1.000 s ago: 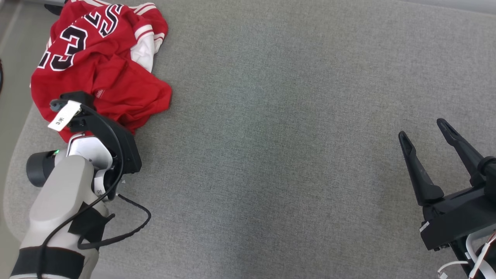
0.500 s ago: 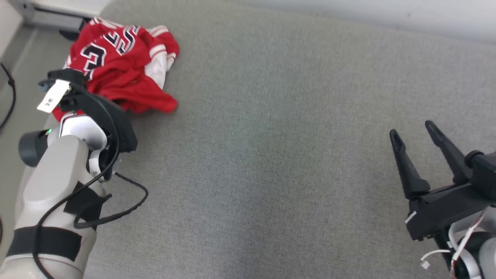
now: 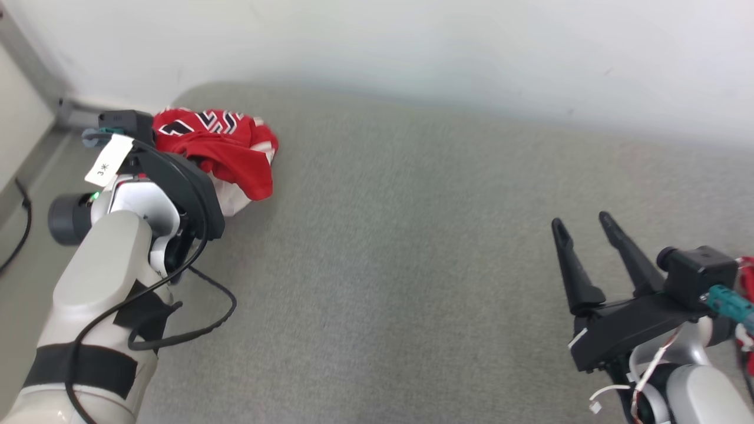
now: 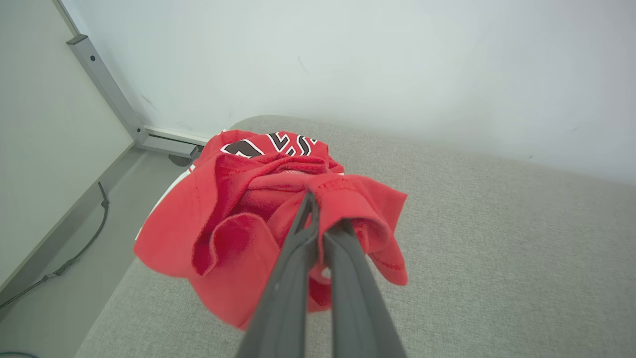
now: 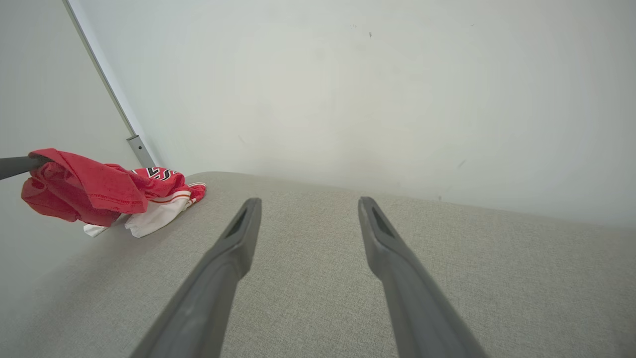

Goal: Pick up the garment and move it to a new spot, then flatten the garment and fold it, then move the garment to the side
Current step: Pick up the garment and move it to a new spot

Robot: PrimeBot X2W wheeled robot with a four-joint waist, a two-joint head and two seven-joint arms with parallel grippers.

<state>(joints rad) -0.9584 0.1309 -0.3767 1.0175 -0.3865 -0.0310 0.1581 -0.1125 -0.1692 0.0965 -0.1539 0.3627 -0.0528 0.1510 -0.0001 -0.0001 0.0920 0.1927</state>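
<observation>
- Red sports jersey [image 3: 232, 150] with black-and-white lettering and white trim: bunched up at the far-left rounded corner of the grey woven-fabric pad [image 3: 412, 247].
- Right wrist view: the jersey's [image 5: 89, 191] red upper part is raised off the pad and its white part lies on the pad by the corner.
- Left wrist view: the jersey [image 4: 228, 233] is crumpled, with a hem fold draped over the fingertips and the lettering on the far side, towards the wall.
- Left gripper [image 4: 320, 223]: long dark fingers pressed together, pinching a fold of the red jersey between them. One finger's tip is buried under the cloth.
- Left arm [image 3: 100, 282]: pale forearm with black straps and a looping black cable, over the pad's left edge. Its wrist covers the near part of the jersey in the head view, and a white paper tag [image 3: 109, 160] hangs at the wrist.
- Right gripper [image 3: 580, 221]: fingers spread wide with nothing between them, over the pad's near-right area, well apart from the jersey. The fingers [image 5: 228, 248] point towards the wall.
- White wall [image 3: 412, 47] runs behind the pad's far edge.
- Grey metal strip [image 4: 104, 89] runs up the wall beyond the far-left corner.
- Black cable [image 3: 23, 218] lies on the grey floor, left of the pad.
</observation>
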